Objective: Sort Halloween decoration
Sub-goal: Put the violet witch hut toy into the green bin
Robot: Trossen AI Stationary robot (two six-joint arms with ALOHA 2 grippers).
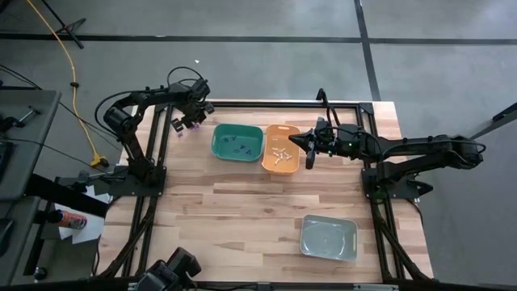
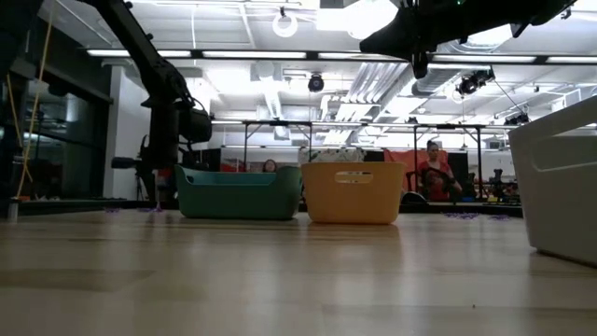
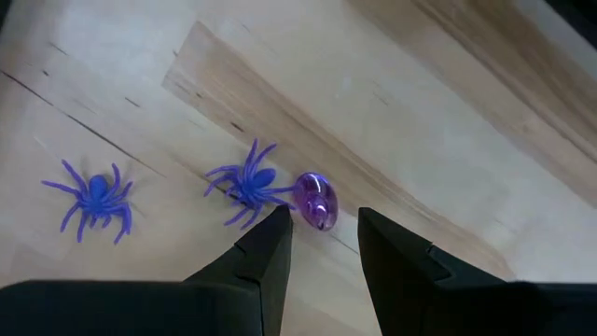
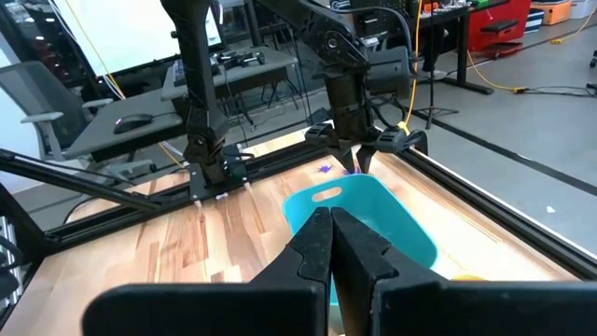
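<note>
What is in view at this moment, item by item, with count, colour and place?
Spiders: two, purple, on the wood by the left gripper, beyond the green bin's far left corner.
Shiny trinket: one, purple, beside the nearer spider, just ahead of the left fingers.
Dark trinkets: a few, purple or dark, inside the green bin.
Pale trinkets: several, cream, inside the orange bin.
Green bin: one, teal-green, far centre of the table.
Orange bin: one, right of the green bin.
Grey bin: one, near right.
Table: one, light wood.
Person: one, red top, in the room behind.
Left gripper: open, low over the shiny trinket.
Right gripper: shut, above the orange bin.
</note>
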